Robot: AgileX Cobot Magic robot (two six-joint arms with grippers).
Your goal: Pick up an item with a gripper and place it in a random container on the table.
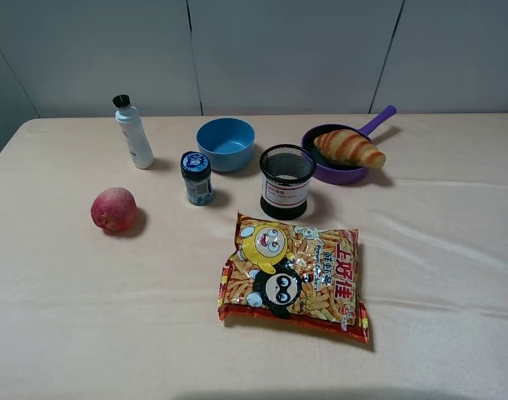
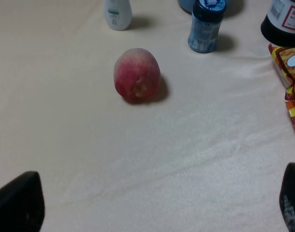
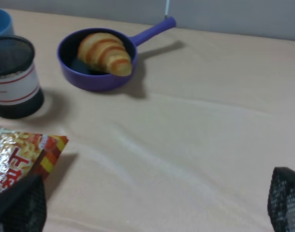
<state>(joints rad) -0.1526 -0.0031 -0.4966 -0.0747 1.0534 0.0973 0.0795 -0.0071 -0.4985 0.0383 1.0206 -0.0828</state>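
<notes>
- The croissant (image 1: 349,147) lies inside the purple frying pan (image 1: 319,169), in the upper right of the high view, so the placing step looks done.
- It sits higher than the rim and one tip overhangs the pan's right edge; I judge it was dropped in rather than tucked, and is too long to lie flat within the walls.
- Its long axis runs from upper left to lower right in the high view, roughly crosswise to the pan's handle (image 1: 379,119), which points up and right.
- Left gripper (image 2: 157,205): jaws wide apart at the lower corners of its wrist view, holding nothing, bare beige cloth (image 2: 138,164) between them and the peach (image 2: 137,74) well ahead.
- Right gripper (image 3: 152,203): jaws likewise spread wide and empty, well clear of the pan.
- Neither arm appears in the high view, which suggests both are drawn back.
- The mesh cup (image 1: 286,181) stands just beside the pan; the snack bag (image 1: 294,277) lies nearer the bottom.
</notes>
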